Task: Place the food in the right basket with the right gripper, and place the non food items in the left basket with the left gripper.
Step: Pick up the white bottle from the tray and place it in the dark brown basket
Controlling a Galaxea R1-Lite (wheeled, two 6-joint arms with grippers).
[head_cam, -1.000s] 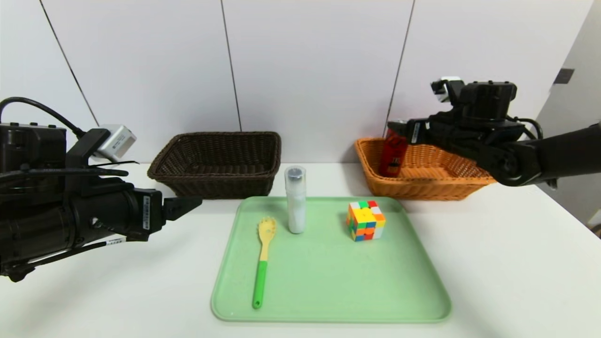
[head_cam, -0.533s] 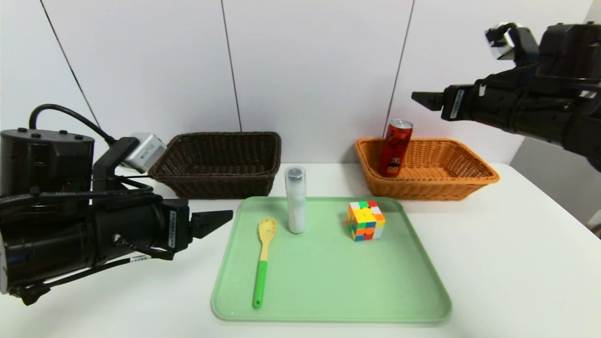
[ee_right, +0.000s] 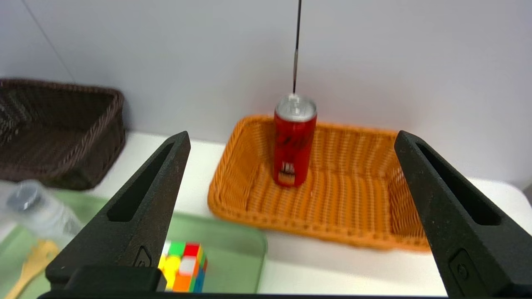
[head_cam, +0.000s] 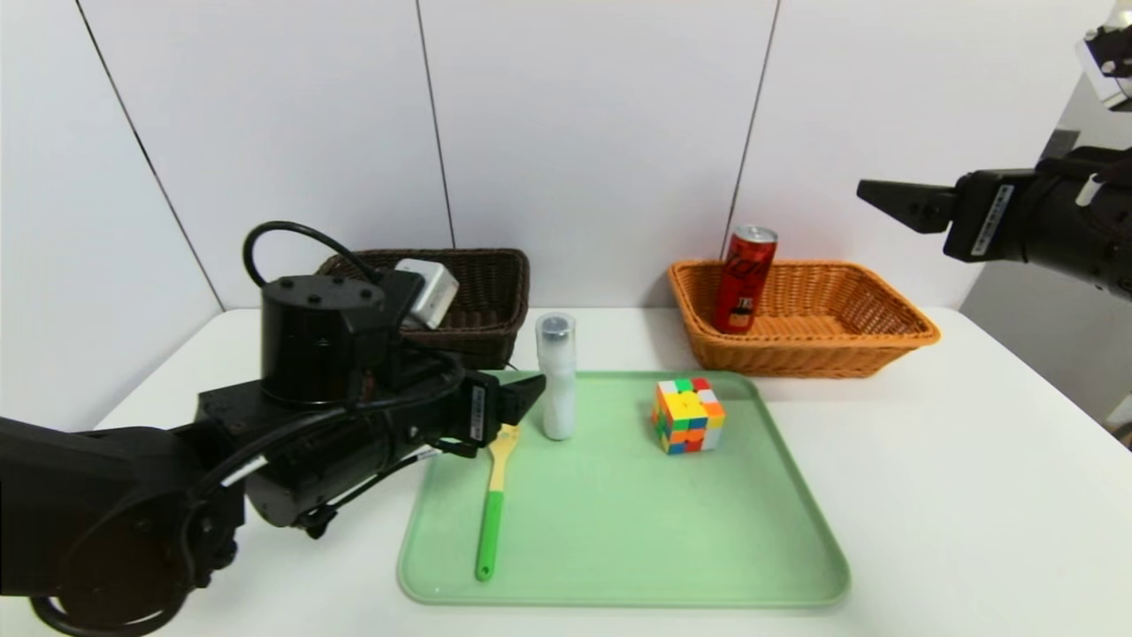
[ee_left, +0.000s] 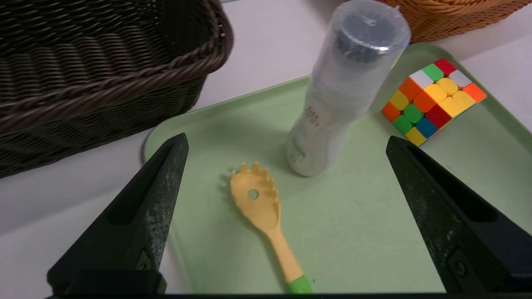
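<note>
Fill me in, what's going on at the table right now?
The tall red drink can stands in the orange-tan wicker basket. The right gripper hangs open and empty, high over the table's right side. The left gripper, open and empty, is at the green tray beside the slim white bottle, above the yellow slotted spoon. The multicoloured puzzle cube also sits on the tray. The part of the dark brown wicker basket in view holds nothing.

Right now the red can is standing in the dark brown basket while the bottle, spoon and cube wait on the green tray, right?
Not quite: the red can stands in the orange basket, as the head view shows. The bottle, spoon and cube are on the green tray.
</note>
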